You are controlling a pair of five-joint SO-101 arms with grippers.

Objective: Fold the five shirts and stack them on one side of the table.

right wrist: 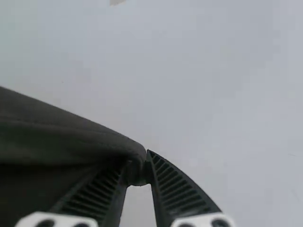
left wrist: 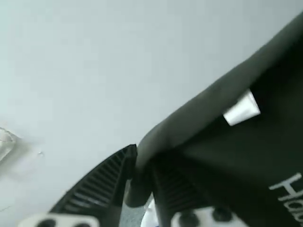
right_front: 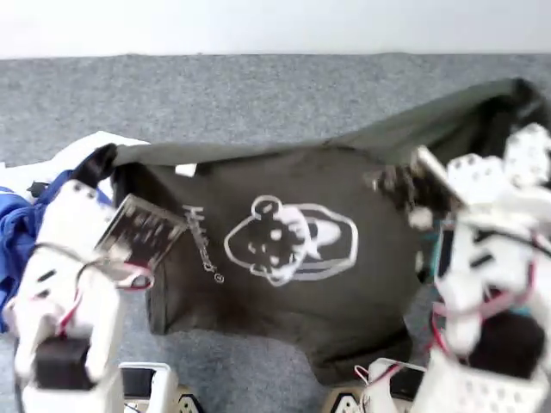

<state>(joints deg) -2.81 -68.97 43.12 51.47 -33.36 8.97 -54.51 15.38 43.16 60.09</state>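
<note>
Because the left claw [left wrist: 140,182] and right claw [right wrist: 138,174] each pinch a far corner of the shirt [right_front: 344,301], it stretches across the middle of the table [right_front: 258,95], seemingly to spread flat for folding.

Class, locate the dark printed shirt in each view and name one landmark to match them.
High view: dark shirt spread across the centre, print facing up.
Left wrist view: edge pinched in left gripper, near white neck label.
Right wrist view: edge pinched in right gripper.
Shared landmark: that label, also at the collar in the high view.
</note>
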